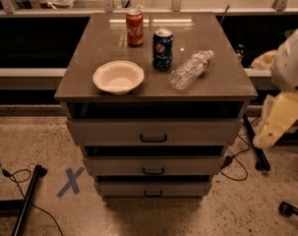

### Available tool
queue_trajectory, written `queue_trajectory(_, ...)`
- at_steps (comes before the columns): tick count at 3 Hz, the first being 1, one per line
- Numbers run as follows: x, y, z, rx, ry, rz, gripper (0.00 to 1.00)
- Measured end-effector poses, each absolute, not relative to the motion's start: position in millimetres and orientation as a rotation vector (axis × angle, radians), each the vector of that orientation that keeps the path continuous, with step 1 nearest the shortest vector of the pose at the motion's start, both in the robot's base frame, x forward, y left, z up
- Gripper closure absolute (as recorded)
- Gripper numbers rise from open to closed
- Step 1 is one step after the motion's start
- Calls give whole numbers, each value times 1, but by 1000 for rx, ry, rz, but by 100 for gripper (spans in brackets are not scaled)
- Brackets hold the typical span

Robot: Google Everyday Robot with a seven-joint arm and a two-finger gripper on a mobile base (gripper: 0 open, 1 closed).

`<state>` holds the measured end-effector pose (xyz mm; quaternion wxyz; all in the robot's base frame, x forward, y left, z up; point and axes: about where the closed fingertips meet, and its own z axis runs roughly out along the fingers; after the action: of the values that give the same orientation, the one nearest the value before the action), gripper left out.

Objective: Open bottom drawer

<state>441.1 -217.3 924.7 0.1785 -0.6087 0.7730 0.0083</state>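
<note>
The grey cabinet stands in the middle of the camera view with three drawers. The bottom drawer is the lowest, with a shallow grey front and a small black bar handle. Its front sits flush, slightly behind the middle drawer and the top drawer. My arm shows at the right edge as a white and cream shape. My gripper hangs at its lower end, to the right of the cabinet and higher than the cabinet top, apart from all drawers.
On the cabinet top are a white bowl, a red cola can, a blue Pepsi can and a lying plastic bottle. A blue tape X, cables and a black stand leg lie on the floor at left.
</note>
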Motion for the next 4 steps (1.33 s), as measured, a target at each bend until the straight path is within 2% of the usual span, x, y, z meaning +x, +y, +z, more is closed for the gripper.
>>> queue_trajectory(1, 438, -217, 853, -1735, 2129, 108, 0)
queue_trajectory(2, 439, -216, 860, -1734, 2131, 96, 0)
queue_trajectory(4, 449, -225, 737, -1712, 2154, 243, 0)
